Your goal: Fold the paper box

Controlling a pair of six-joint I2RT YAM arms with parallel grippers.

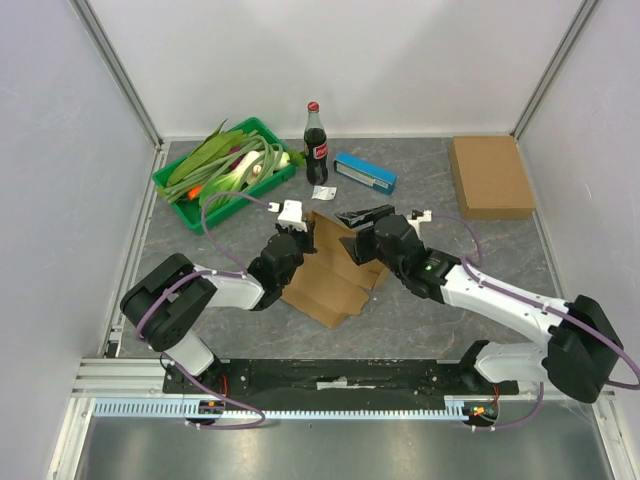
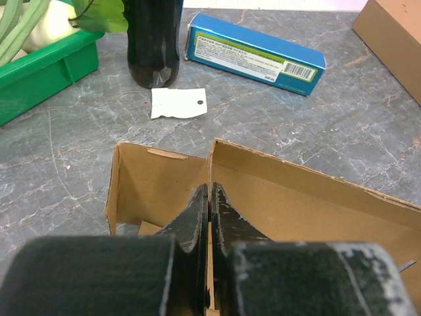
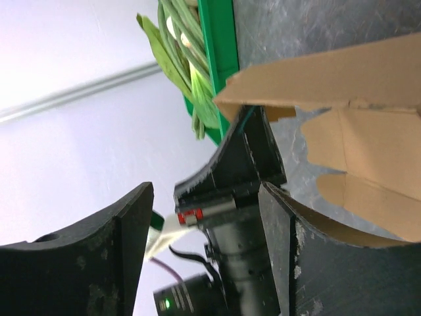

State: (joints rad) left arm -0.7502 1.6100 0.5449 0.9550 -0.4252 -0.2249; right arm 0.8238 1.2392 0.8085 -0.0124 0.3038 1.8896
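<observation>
The brown paper box [image 1: 330, 285] lies partly folded in the middle of the table, with walls raised and flaps spread. My left gripper [image 1: 303, 232] is at its far left corner. In the left wrist view that gripper [image 2: 209, 194] is shut on the top edge of an upright wall of the box [image 2: 296, 204]. My right gripper [image 1: 355, 228] hovers at the box's far right side, facing the left one. Its jaws [image 3: 207, 197] stand open with nothing between them. A curved cardboard flap [image 3: 368, 164] lies against the outside of one finger [image 3: 283, 230].
A green tray [image 1: 225, 165] of leafy vegetables stands at the back left. Beside it are a cola bottle [image 1: 316, 140], a white tag [image 1: 321, 192] and a blue carton [image 1: 365, 172]. A flat brown box [image 1: 490, 175] lies at the back right.
</observation>
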